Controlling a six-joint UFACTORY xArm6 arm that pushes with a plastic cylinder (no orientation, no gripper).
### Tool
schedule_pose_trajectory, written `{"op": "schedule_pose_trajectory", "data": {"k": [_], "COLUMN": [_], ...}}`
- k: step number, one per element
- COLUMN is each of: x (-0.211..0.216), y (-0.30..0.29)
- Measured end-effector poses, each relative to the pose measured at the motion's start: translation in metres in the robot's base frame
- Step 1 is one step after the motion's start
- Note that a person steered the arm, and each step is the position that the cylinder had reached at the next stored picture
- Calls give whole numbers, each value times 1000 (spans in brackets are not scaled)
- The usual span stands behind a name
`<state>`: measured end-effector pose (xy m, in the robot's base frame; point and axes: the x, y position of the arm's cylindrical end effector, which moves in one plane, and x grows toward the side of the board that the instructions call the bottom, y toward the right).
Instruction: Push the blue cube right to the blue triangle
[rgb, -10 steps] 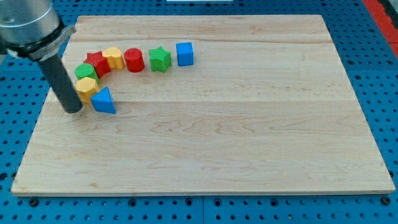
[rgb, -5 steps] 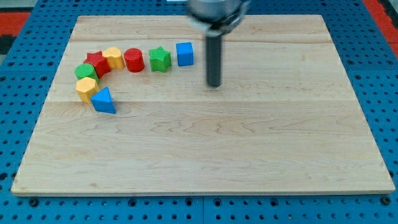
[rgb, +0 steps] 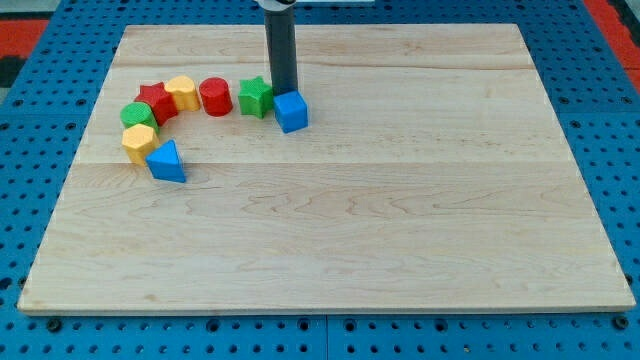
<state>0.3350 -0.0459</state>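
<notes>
A: Start at the view's left. What sits there?

B: On the wooden board (rgb: 400, 250), a green block (rgb: 136, 113) and a yellow block (rgb: 138, 140) lie stacked along the left, the blue triangle (rgb: 167, 161) touching the yellow one's lower right. Above them a red star (rgb: 155, 100) and a second yellow block (rgb: 182, 93) begin a row.

A: And along that row?

B: A red cylinder (rgb: 215, 96), then a green star (rgb: 255, 97), then the blue cube (rgb: 291, 111), tilted and just beside the green star's right, slightly lower. It is well apart from the blue triangle.

A: The arm?

B: 1 dark rod comes down from the view's top; my tip (rgb: 285, 92) touches the blue cube's upper edge, wedged between cube and green star. There is no hand to open or close, and it holds nothing.
</notes>
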Motion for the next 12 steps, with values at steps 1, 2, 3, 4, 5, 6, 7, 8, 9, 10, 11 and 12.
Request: {"op": "schedule_pose_trajectory", "data": {"k": [1,2,3,4,5,6,7,8,9,10,11,12], "x": [13,44,61,61,61,64,65,65,69,89,104,105], "y": [7,7,7,6,5,6,8,8,8,15,16,66]}}
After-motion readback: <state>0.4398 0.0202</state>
